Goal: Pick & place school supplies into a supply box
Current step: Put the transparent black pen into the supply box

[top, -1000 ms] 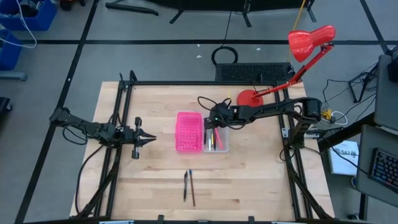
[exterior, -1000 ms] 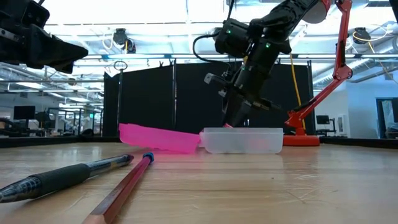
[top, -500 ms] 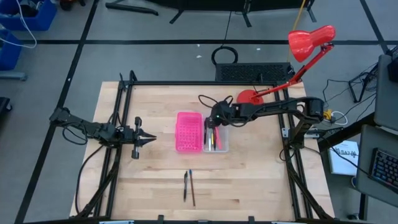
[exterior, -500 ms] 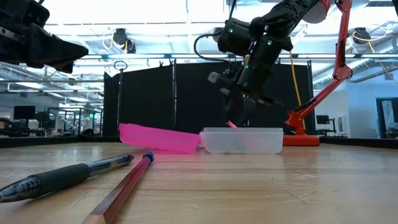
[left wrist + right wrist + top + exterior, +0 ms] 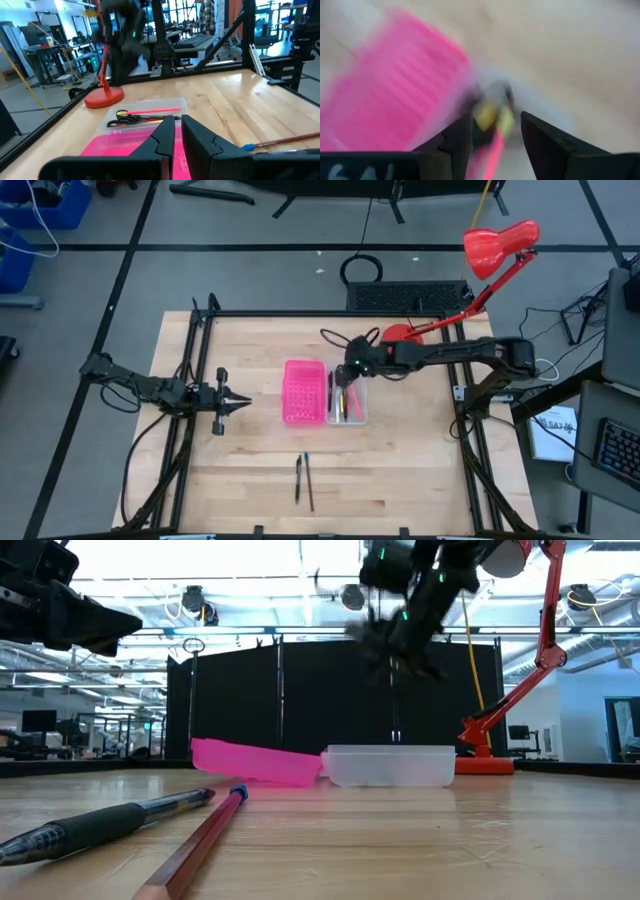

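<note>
Risen, right claw (image 5: 492,131) seemingly parted; clear plastic supply box (image 5: 356,412) beneath.

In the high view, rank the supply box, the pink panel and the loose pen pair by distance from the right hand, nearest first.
1. Supply box, directly beneath the right hand.
2. Pink panel, beside the box, toward the left arm.
3. Pen pair, near the table's front edge.

The right gripper (image 5: 345,375) sits just above frame centre in the high view, fingers parted, arm stretched leftward. The left gripper (image 5: 240,401) waits at centre-left, its 2 fingers nearly together.
</note>
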`<control>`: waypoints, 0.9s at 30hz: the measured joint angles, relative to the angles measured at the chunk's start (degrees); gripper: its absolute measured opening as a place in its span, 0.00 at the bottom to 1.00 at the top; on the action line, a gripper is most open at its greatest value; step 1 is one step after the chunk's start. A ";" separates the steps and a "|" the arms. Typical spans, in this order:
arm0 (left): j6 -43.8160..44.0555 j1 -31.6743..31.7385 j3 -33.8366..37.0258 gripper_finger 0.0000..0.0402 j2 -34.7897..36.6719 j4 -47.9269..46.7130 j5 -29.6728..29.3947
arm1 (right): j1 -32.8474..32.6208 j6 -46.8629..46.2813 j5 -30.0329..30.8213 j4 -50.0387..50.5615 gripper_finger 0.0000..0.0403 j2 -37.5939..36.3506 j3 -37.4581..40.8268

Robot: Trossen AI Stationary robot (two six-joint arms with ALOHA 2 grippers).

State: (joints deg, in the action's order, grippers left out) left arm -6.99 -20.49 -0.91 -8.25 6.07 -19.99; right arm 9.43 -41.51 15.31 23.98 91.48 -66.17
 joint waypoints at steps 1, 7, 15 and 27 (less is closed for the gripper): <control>0.10 0.00 0.00 0.10 0.02 0.13 -0.02 | -1.21 3.29 2.33 -3.18 0.40 -1.66 0.00; -1.96 0.07 0.00 0.10 0.02 1.50 -2.46 | -8.00 26.62 3.89 -20.62 0.25 -12.16 4.11; -4.74 0.07 0.00 0.10 0.02 2.82 -11.81 | -10.14 38.04 -2.99 -42.84 0.02 -32.46 26.05; 0.21 0.06 -0.02 0.10 0.00 -1.23 -5.68 | -7.70 40.63 -9.85 -44.36 0.00 -56.75 43.56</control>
State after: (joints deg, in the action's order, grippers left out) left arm -6.78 -20.43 -0.93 -8.25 4.83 -25.66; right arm 1.74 -0.87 5.46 -20.38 34.73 -22.61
